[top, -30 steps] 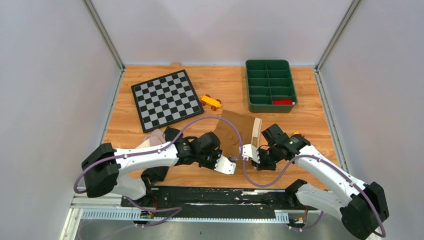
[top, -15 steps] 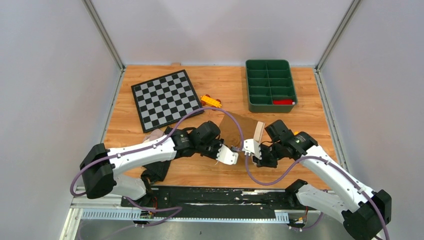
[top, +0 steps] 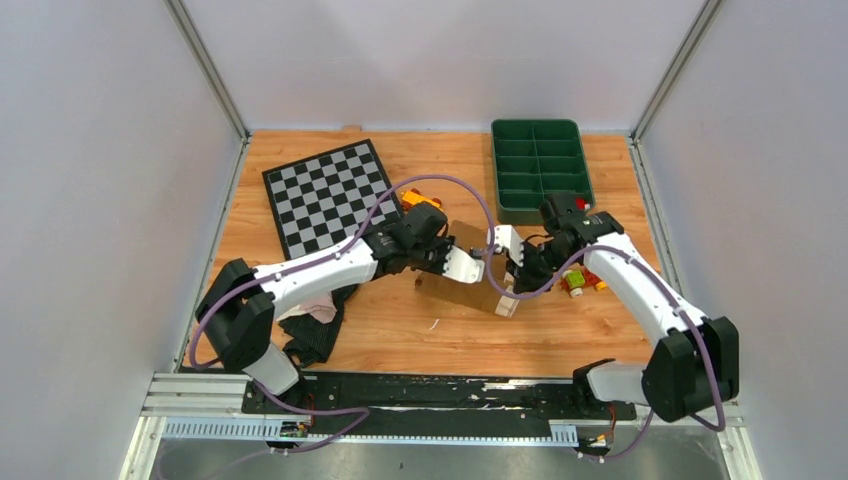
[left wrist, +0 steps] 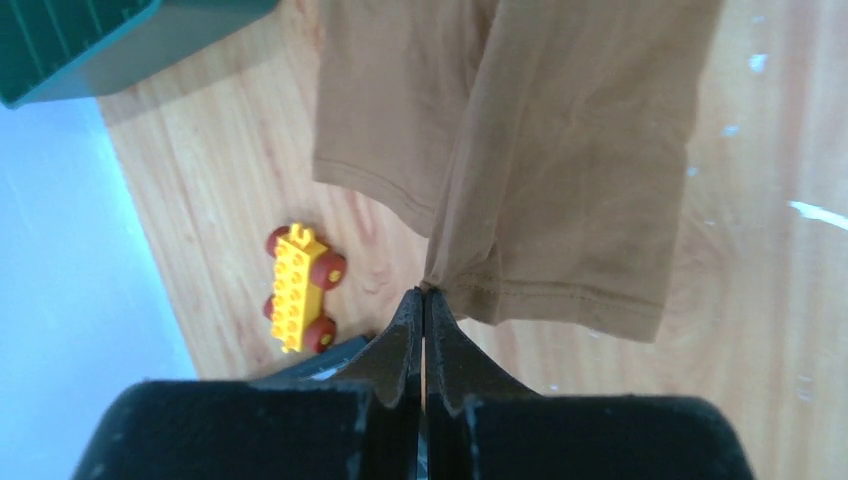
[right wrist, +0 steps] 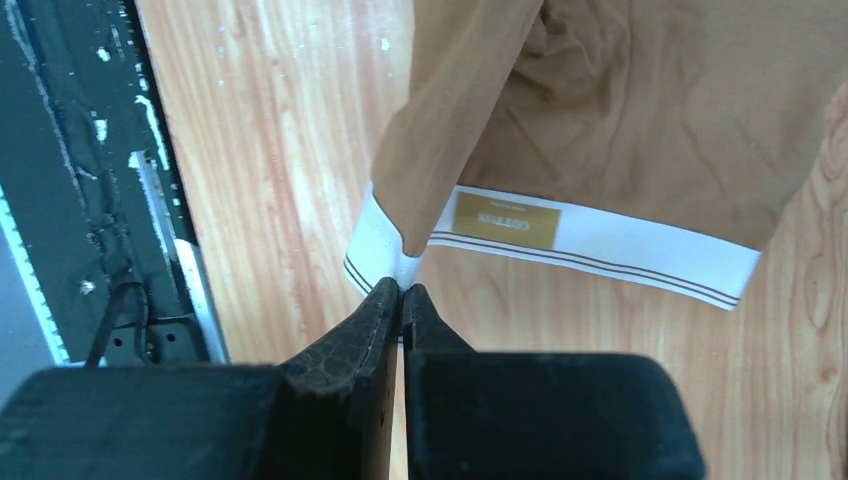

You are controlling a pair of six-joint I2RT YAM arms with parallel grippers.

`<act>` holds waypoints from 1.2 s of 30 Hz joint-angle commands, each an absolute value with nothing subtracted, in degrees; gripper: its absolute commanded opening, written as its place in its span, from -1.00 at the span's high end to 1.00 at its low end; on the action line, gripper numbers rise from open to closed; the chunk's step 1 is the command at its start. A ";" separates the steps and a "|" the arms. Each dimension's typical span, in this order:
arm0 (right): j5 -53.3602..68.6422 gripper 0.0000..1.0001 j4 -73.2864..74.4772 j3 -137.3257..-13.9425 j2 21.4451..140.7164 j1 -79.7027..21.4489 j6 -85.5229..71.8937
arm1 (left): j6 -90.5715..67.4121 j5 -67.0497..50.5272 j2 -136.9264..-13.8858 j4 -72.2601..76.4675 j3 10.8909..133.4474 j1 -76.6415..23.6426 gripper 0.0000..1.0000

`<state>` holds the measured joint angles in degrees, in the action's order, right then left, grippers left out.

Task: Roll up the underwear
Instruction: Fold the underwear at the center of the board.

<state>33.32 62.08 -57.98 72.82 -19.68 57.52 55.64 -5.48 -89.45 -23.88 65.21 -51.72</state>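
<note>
The tan-brown underwear (top: 468,290) with its cream waistband (top: 506,302) hangs between my two grippers over the middle of the table. My left gripper (top: 468,263) is shut on its leg hem (left wrist: 560,200), pinched at the fingertips (left wrist: 422,292). My right gripper (top: 502,250) is shut on a corner of the waistband (right wrist: 385,250); the rest of the garment (right wrist: 640,110) drapes onto the wood. The black underwear (top: 320,338) and the pale pink one (top: 316,306) lie bunched at the near left, partly under my left arm.
A checkerboard mat (top: 330,198) lies at the far left. A green compartment tray (top: 541,125) stands at the far right. A yellow toy car (top: 420,200) sits behind my left gripper, also seen in the left wrist view (left wrist: 300,288). A small toy (top: 576,282) lies under my right arm.
Both grippers have moved away from the near edge toward the table's middle, carrying the tan underwear up and back. The black and pink garments now show more at the left.
</note>
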 commanded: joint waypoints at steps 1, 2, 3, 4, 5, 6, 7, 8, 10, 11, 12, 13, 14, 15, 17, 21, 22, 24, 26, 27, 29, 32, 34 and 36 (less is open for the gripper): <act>35.59 1.00 61.70 -62.08 77.70 -16.23 61.57 | 63.30 -5.36 -93.69 -18.43 71.31 -51.09 1.00; 35.52 1.00 61.34 -62.73 79.23 -15.59 62.09 | 63.48 -5.49 -95.57 -18.84 73.49 -50.62 1.00; 35.58 1.00 61.03 -63.55 80.55 -14.89 62.34 | 63.72 -5.61 -97.38 -19.12 75.53 -50.29 1.00; 35.68 1.00 60.74 -64.49 82.04 -14.24 62.42 | 64.05 -5.56 -99.27 -19.21 77.51 -50.00 1.00; 35.75 1.00 60.66 -65.65 83.39 -13.57 62.44 | 64.52 -5.37 -100.78 -19.29 79.08 -49.81 1.00; 36.04 1.00 60.62 -67.21 84.89 -12.51 62.45 | 64.86 -5.35 -102.76 -19.29 80.70 -49.56 1.00; 36.19 1.00 60.52 -68.44 86.15 -11.73 62.45 | 65.12 -5.56 -104.11 -19.37 82.24 -49.30 1.00; 36.26 1.00 60.35 -69.73 87.50 -10.90 62.42 | 65.51 -5.84 -105.23 -19.68 83.59 -49.09 1.00; 36.72 1.00 59.88 -72.06 89.93 -9.42 62.36 | 66.24 -6.12 -107.59 -19.73 85.83 -48.68 1.00; 36.75 1.00 59.59 -73.10 91.20 -8.87 62.40 | 66.47 -6.37 -108.63 -19.79 86.86 -48.43 1.00; 36.53 1.00 59.13 -73.95 92.46 -8.54 62.46 | 66.88 -6.48 -109.72 -19.87 87.83 -48.16 1.00; 36.39 1.00 58.86 -74.59 93.59 -8.33 62.35 | 67.06 -6.46 -110.64 -19.83 88.63 -47.98 1.00; 36.12 1.00 58.10 -75.14 94.82 -8.13 62.21 | 67.26 -6.29 -111.74 -19.63 89.72 -47.64 1.00; 35.86 0.99 57.57 -75.68 96.03 -8.03 61.99 | 67.32 -6.16 -112.79 -19.51 90.52 -47.37 1.00; 35.66 1.00 56.37 -76.68 98.50 -7.55 61.18 | 67.32 -6.12 -114.77 -19.39 92.34 -46.90 1.00; 35.78 0.99 55.44 -79.65 103.74 -6.52 59.42 | 67.40 -5.52 -118.20 -19.06 95.19 -46.41 1.00; 35.82 0.99 55.46 -80.31 104.86 -6.46 59.13 | 67.41 -5.52 -118.73 -19.00 95.67 -46.34 1.00; 35.78 0.98 55.31 -81.44 106.54 -6.38 58.59 | 67.23 -5.47 -119.42 -18.30 96.00 -46.24 1.00; 36.13 0.98 54.70 -82.27 107.77 -6.20 57.84 | 67.24 -5.40 -120.20 -17.76 96.37 -46.23 1.00; 36.24 0.98 54.31 -82.59 108.24 -6.04 57.34 | 67.27 -5.46 -120.60 -17.68 96.60 -46.23 1.00; 36.30 0.97 53.62 -83.15 109.13 -5.90 56.69 | 67.25 -5.48 -121.33 -17.45 97.29 -46.23 1.00; 35.73 0.98 53.09 -83.35 110.07 -5.80 56.19 | 67.09 -5.62 -122.30 -17.02 97.96 -46.23 1.00; 34.89 0.98 52.58 -83.25 110.65 -5.72 55.93 | 66.98 -5.62 -122.84 -16.62 98.36 -46.24 1.00; 34.26 0.97 52.04 -83.13 111.40 -5.67 55.63 | 67.37 -5.45 -123.43 -16.53 98.68 -46.23 1.00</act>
<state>35.79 54.85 -81.21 109.30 -5.32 59.22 64.05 -4.38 -122.72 -20.08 95.44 -44.10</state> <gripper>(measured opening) 0.047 0.007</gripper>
